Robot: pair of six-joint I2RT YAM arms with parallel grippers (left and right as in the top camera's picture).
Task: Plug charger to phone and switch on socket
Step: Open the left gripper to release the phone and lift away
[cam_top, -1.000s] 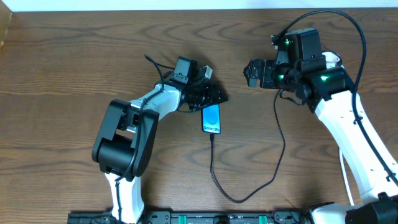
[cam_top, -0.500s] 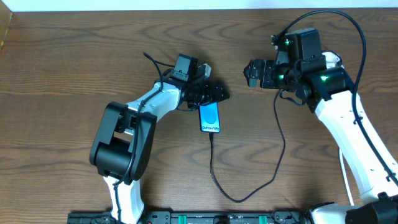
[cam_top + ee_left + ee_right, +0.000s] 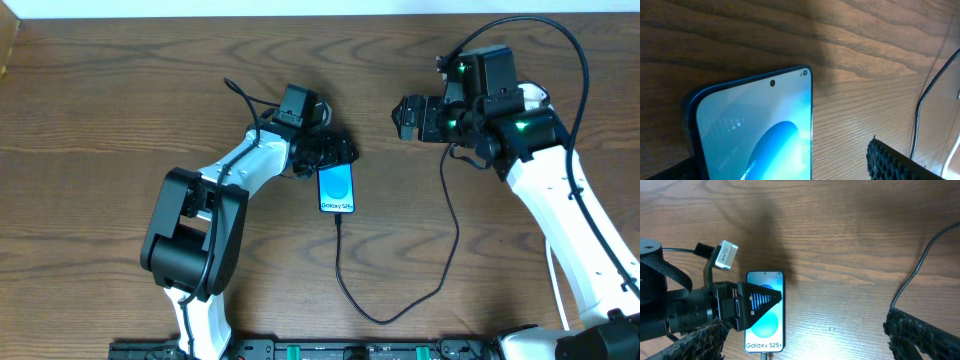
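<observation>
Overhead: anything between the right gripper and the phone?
No. Overhead shows only bare table between the right gripper and the phone.

You see a slim rectangular smartphone point(image 3: 338, 190) whose glass screen glows bright cyan-blue, with a darker circle motif and dark "Galaxy S25+" lettering inside a dark frame. The thin charger cable point(image 3: 338, 250) is black. The wooden table point(image 3: 100, 100) is dark brown with streaky grain. The left arm point(image 3: 240, 165) and right arm point(image 3: 560, 190) are white with black joints. Green lights dot the right one.
</observation>
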